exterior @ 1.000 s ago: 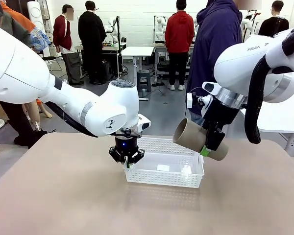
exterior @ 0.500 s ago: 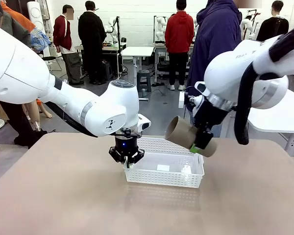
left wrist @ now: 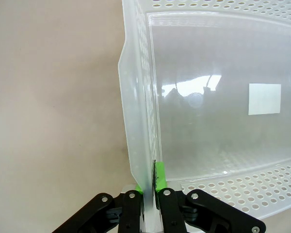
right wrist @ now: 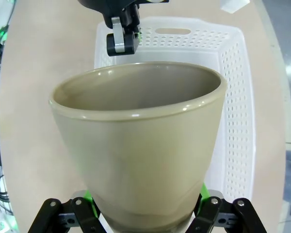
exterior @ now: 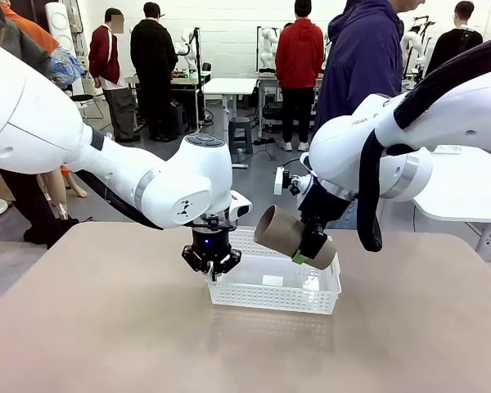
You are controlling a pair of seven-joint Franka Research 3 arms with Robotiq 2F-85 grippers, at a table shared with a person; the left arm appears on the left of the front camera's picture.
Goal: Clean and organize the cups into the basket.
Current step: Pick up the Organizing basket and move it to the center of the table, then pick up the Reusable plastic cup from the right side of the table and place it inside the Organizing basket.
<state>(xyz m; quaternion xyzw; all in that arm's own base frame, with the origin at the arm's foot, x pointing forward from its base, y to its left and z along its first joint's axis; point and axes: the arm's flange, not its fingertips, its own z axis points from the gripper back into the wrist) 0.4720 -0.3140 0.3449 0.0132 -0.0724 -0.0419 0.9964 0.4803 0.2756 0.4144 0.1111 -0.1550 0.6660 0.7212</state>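
The basket (exterior: 270, 299) is white plastic, a shallow box shape with lots of tiny holes in its sides and a smooth, shiny floor. It sits in the middle of the plain tan table (exterior: 98, 327). A small white square patch (left wrist: 264, 98) lies flat on the basket's floor. The left gripper (exterior: 213, 264) points straight down. Its green pads (left wrist: 160, 177) are pinched tight on the thin wall at the basket's left end, one pad inside and one outside. The cup (exterior: 282, 233) is tan-brown and smooth, a bit shiny inside, and has no handle. It is round, wide at the mouth and narrower at the bottom. The right gripper (exterior: 304, 250) holds it by the narrow bottom end, with one green pad on each side. The cup is up in the air, tipped on its side over the basket, nearer the right end. Its open mouth faces the left gripper. A person (exterior: 364, 65) in a dark blue top stands at the far side of the table.
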